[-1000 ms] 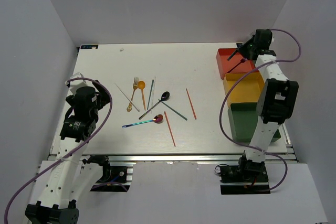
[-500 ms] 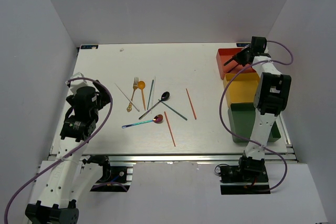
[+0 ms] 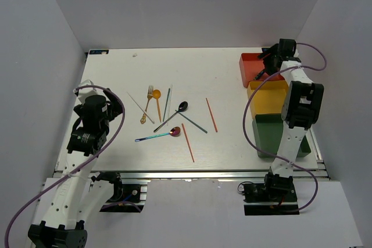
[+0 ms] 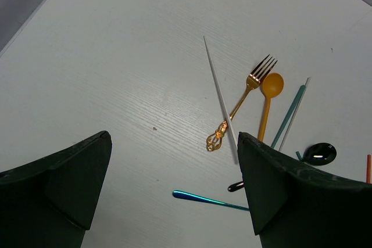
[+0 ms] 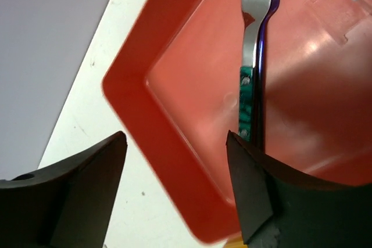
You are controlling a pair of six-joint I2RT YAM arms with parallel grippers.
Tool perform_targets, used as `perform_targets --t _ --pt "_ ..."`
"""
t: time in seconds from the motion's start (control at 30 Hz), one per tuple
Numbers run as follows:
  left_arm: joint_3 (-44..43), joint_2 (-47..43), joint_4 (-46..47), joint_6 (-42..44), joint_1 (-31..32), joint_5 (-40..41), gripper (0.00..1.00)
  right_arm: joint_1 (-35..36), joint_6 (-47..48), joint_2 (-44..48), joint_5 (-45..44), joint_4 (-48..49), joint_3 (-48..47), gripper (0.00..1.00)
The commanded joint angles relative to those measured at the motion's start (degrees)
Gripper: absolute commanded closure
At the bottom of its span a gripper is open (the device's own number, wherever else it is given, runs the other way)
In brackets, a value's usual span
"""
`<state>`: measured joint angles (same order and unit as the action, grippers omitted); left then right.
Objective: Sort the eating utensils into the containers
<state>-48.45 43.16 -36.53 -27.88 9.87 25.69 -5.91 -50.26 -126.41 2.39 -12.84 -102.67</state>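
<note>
The right fingers [image 5: 256,201] are wide open and hold nothing. Just under them, a silver fork [image 5: 251,39] with a teal handle lies flat in the red tray [image 5: 125,82]. The left fingers [image 4: 58,190] are open and empty too, above the counter [image 4: 116,56]. A gold fork [image 4: 247,94] and an orange spoon [image 4: 270,85] wait there. I think these are light, stiff and slippery, so pinch the middle of the handle.

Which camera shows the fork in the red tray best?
Right wrist: the fork shows close up, silver tines, teal on the handle, lying in the red tray. In the top external view the right gripper hangs over that tray; only the fork's dark handle can be made out. The left wrist view misses it.
</note>
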Motion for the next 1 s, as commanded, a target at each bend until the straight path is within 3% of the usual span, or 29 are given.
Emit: perform_targets --t 0.0,0.1,0.2,0.37,0.5,0.6,0.73,0.87,0.97 --pt "0.11 0.96 1.46 0.37 -0.2 -0.29 0.02 3.17 6.21 9.15 -1.95 -2.27 -2.19 0.24" --pt "-0.33 4.02 1.47 0.54 -0.2 -0.9 0.02 7.65 12.63 17.93 -1.35 -1.15 3.68 0.23" --pt "-2.26 9.55 1.11 0.28 -0.2 -4.15 0.02 12.13 18.43 29.09 3.22 2.1 16.51 0.23" --pt "-5.33 19.49 7.7 0.98 -0.11 -16.11 0.02 21.37 23.1 44.81 3.76 3.44 37.58 0.23" --pt "-12.89 31.61 6.83 1.34 -0.02 -18.39 0.02 27.26 24.51 50.81 4.11 4.49 47.46 0.23" --pt "-18.15 40.67 5.69 3.53 0.06 -22.61 0.02 27.88 24.33 54.33 4.2 5.63 53.62 0.23" --pt "-23.79 49.64 6.04 8.01 0.15 -29.38 0.09 28.06 24.33 56.97 5.86 6.69 58.19 0.23" --pt "-28.98 59.3 3.57 11.79 0.15 -33.33 0.31 28.33 24.33 57.59 6.92 7.21 59.69 0.23" --pt "-28.02 60.64 6.73 12.14 0.15 -37.64 0.35 28.5 24.6 58.03 7.1 7.74 60.57 0.23"
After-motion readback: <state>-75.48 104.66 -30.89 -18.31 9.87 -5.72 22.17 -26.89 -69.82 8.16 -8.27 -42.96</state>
